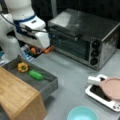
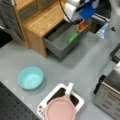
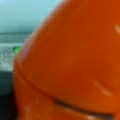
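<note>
An orange toy carrot (image 1: 49, 49) with a green top hangs under the white hand, and my gripper (image 1: 40, 49) is shut on it. It fills the wrist view as an orange carrot (image 3: 72, 65). In a front view the carrot (image 2: 83, 25) is held just above the far end of the open grey drawer (image 2: 57, 47). The drawer (image 1: 47, 85) holds a yellow pepper (image 1: 23, 67) and a green vegetable (image 1: 36, 75), also seen as a green vegetable (image 2: 73, 38). My fingers are hidden behind the hand and the carrot.
A wooden cabinet (image 1: 17, 97) holds the drawer. A toaster oven (image 1: 85, 35) stands at a front view's top right. A teal bowl (image 2: 30, 77) sits on the grey table, and a pink pan (image 2: 60, 110) rests on a white hot plate.
</note>
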